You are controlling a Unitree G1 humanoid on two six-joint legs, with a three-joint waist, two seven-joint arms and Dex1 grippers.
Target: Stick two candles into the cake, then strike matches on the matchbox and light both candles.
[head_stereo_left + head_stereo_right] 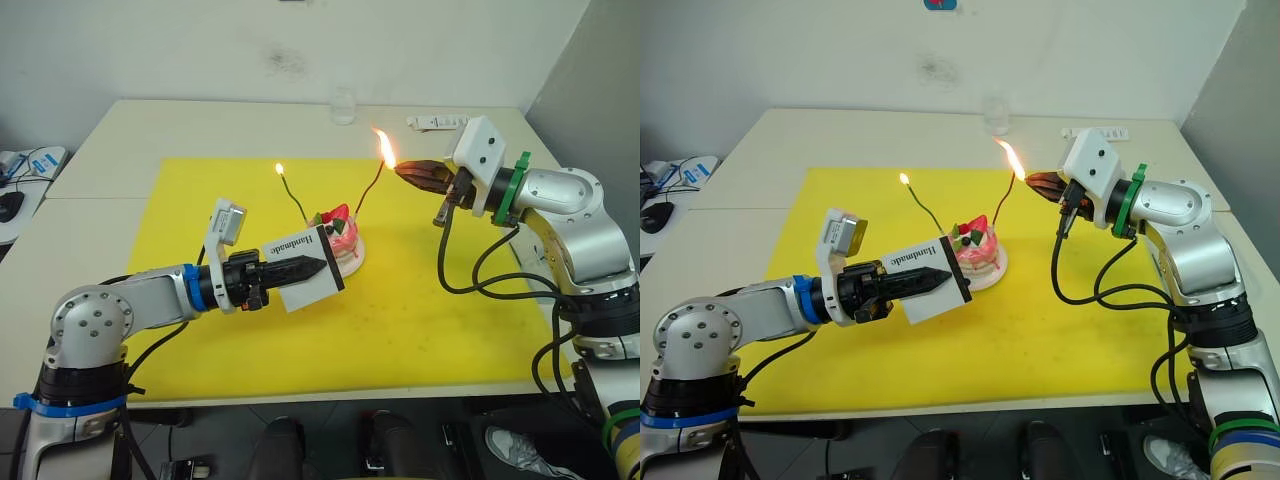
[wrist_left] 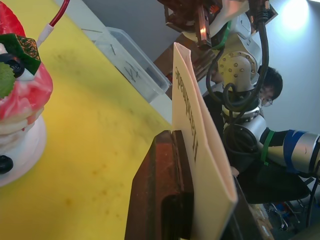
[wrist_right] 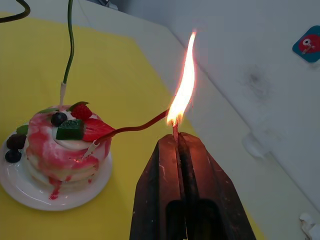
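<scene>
The pink cake (image 1: 341, 240) sits on its white plate (image 3: 95, 187) in the middle of the yellow mat (image 1: 420, 300). Two candles stand in it. The green candle (image 1: 296, 202) carries a small flame at its tip. The red candle (image 3: 142, 125) leans toward my right gripper (image 1: 403, 170), which is shut on a burning match (image 3: 175, 131). The match's tall flame (image 3: 184, 85) touches the red candle's tip. My left gripper (image 1: 320, 266) is shut on the white matchbox (image 1: 312, 287) and holds it just left of the cake, above the mat.
A clear glass (image 1: 343, 103) and a white strip (image 1: 436, 122) stand at the table's far edge. In the left wrist view a clear plastic box (image 2: 131, 61) lies past the mat, and a person (image 2: 267, 92) sits behind my right arm.
</scene>
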